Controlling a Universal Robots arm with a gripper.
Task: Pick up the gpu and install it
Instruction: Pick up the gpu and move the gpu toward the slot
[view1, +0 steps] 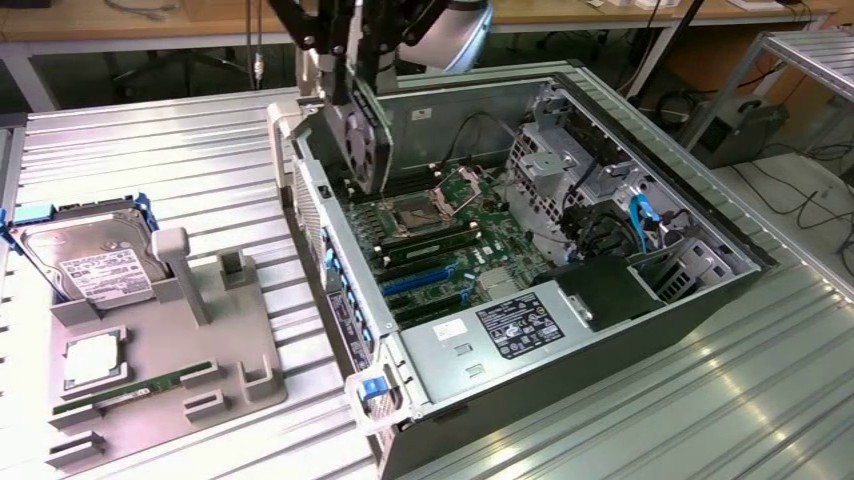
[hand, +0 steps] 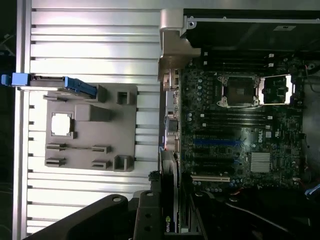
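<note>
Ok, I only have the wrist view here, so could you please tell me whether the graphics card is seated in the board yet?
Observer: Not yet. In the exterior view the graphics card hangs upright from the end effector, over the end of the computer case at that view's left.
Operator: Thank you. Which way does its fan side face?
Observer: Toward the exterior view's left.
Operator: And what sits between the blue rails on the tray?
Observer: A hard drive on the gray tray. The exterior view shows its white label.
</note>
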